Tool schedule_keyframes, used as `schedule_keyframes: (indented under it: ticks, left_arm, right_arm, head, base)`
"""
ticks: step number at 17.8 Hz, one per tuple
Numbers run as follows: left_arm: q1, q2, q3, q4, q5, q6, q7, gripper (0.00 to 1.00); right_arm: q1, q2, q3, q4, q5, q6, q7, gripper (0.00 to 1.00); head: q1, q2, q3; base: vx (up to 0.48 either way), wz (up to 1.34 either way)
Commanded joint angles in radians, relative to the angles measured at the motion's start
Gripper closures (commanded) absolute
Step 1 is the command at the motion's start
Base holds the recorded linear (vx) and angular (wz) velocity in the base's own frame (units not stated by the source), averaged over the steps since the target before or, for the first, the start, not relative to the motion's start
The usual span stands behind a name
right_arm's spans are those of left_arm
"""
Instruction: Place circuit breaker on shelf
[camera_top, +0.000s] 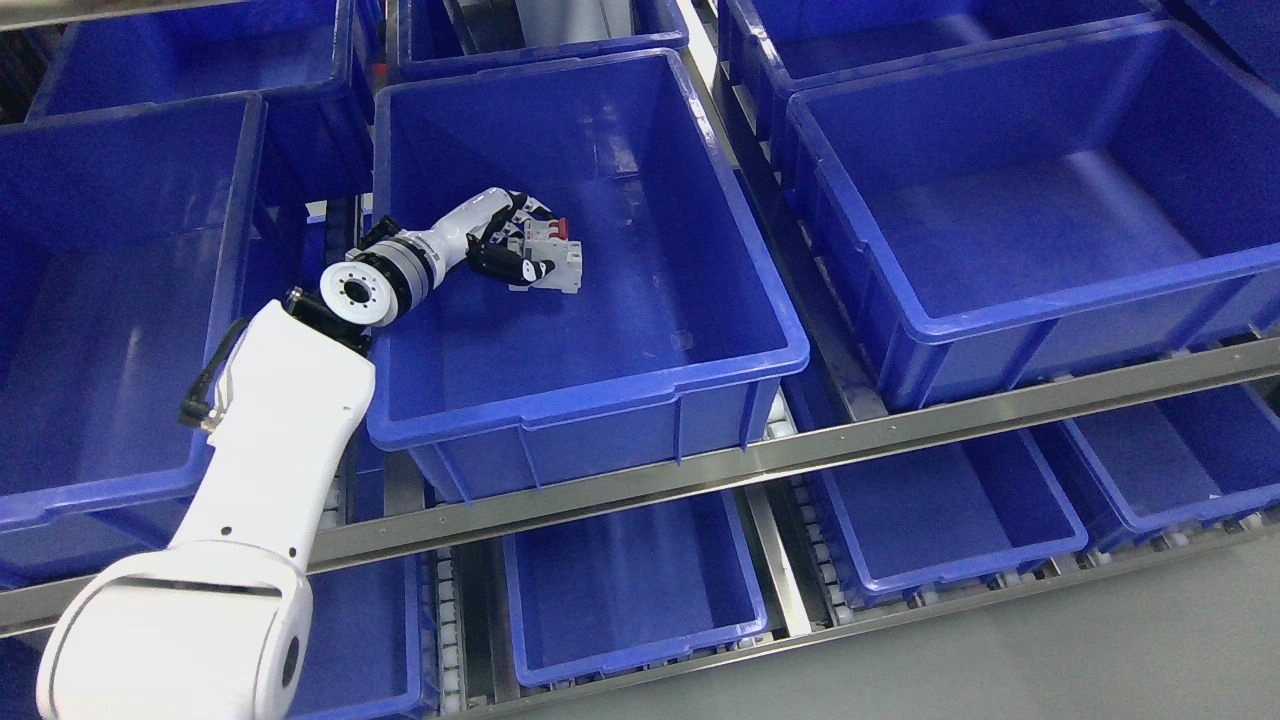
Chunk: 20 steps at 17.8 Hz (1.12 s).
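Observation:
My left arm rises from the lower left and reaches over the left wall of the middle blue bin (560, 395) on the upper shelf. Its hand (515, 250) is inside the bin with the dark fingers curled around a white circuit breaker (550, 262) with red switch tabs. The breaker sits low in the bin near its left side; whether it touches the bin floor I cannot tell. The right arm does not show.
More blue bins flank the middle one: a large one on the left (110, 480) and one on the right (1000, 330). A metal shelf rail (800, 455) runs across the front. Smaller blue bins (630, 640) sit on the lower shelf. Grey floor lies lower right.

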Motion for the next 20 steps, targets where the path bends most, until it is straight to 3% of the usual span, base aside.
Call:
schedule_keyframes:
  ticks: [1,7,10,13,15,18,20]
  left_arm:
    - [-0.023,-0.012,-0.042,0.103,-0.001,0.001,-0.002,0.32]
    - [-0.060,0.014,-0.053,0.085,0.004,-0.005,0.002,0.01]
    - [-0.068,0.033,0.044,-0.065,0.016,-0.005,0.013,0.01]
    - [-0.068,-0.059,0.392,-0.184,0.022,-0.004,0.192,0.00]
    - [-0.060,-0.066,0.538,-0.237,0.047,-0.031,0.353,0.00]
    - [0.030,-0.066,0.557,-0.377,0.108,-0.071,0.466,0.00]
    - [0.122,-0.066,0.557,-0.542,0.123,0.000,0.458,0.00]
  right_arm:
    - [0.000,-0.017,0.000,0.000,0.000,0.000,0.000,0.00]
    - [0.000,-0.017,0.000,0.000,0.000,0.000,0.000,0.00]
    - [0.000,-0.017,0.000,0.000,0.000,0.000,0.000,0.00]
    - [0.001,-0.017,0.000,0.000,0.000,0.000,0.000,0.00]
    - [0.001,-0.017,0.000,0.000,0.000,0.000,0.000,0.00]
    - [0.001,-0.017,0.000,0.000,0.000,0.000,0.000,0.00]
    - [0.000,-0.017,0.000,0.000,0.000,0.000,0.000,0.00]
  head:
    - [0.0000,0.000,0.000]
    - [0.0000,0.000,0.000]
    - [0.0000,0.000,0.000]
    - [0.0000,0.000,0.000]
    - [0.0000,0.000,0.000]
    - [0.0000,0.000,0.000]
    - [0.0000,0.000,0.000]
  base:
    - [0.000,0.00]
    - [0.000,0.00]
    - [0.000,0.00]
    - [0.000,0.00]
    - [0.000,0.00]
    - [0.000,0.00]
    - [0.000,0.00]
